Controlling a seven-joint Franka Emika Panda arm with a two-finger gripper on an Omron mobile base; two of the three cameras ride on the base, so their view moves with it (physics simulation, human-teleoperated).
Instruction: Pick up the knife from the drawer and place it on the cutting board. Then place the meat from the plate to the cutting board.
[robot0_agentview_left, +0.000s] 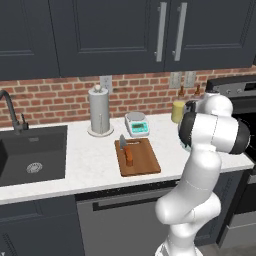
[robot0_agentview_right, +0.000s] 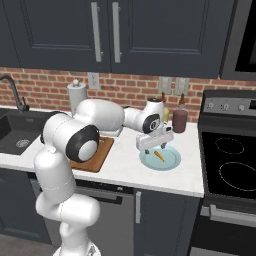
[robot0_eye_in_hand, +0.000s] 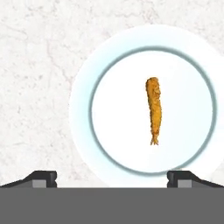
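Nearest your hand camera, the two dark fingertips (robot0_eye_in_hand: 43, 178) stand spread as wide as they go with nothing between them; your gripper (robot0_agentview_right: 155, 143) hangs just above the plate (robot0_agentview_right: 172, 161), empty. On that pale-teal plate the meat (robot0_eye_in_hand: 154, 110) lies alone, a slim tan-orange piece set a little off the plate's middle, clear of the rim. The plate itself sits on the white counter (robot0_agentview_left: 90, 165) near its front edge, close to the end where the stove (robot0_agentview_right: 232, 160) begins.

You can count the first half of the job as done, by the look of it: the knife (robot0_agentview_left: 127, 150) already rests on the cutting board (robot0_agentview_left: 145, 162), blade pointing toward the back wall, and the board lies toward the counter's front edge, in front of the paper towel roll (robot0_agentview_left: 99, 111) and the small scale (robot0_agentview_left: 137, 123).

So the step in hand is the meat. Your next move, as I judge it, calls for shifting the hand sideways until the piece sits midway between the fingers, with the jaws across its narrow width, then descending straight down and closing gently. Watch that the tips clear the plate's raised rim on the way in.
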